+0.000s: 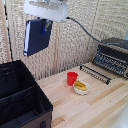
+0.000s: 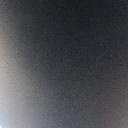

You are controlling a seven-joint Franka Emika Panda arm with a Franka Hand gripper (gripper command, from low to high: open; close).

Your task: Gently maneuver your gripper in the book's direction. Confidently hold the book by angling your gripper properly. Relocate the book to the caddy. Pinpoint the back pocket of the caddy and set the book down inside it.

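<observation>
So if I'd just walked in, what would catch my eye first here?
Probably the dark blue book hanging in mid-air near the top of the exterior view's left, held by the white claw, above the big black caddy at lower left. Next, the red cup beside a small bowl mid-table, and the dark toaster oven at right.

Exterior view above table point(image 1: 95, 107); wrist view against dark surface.
</observation>
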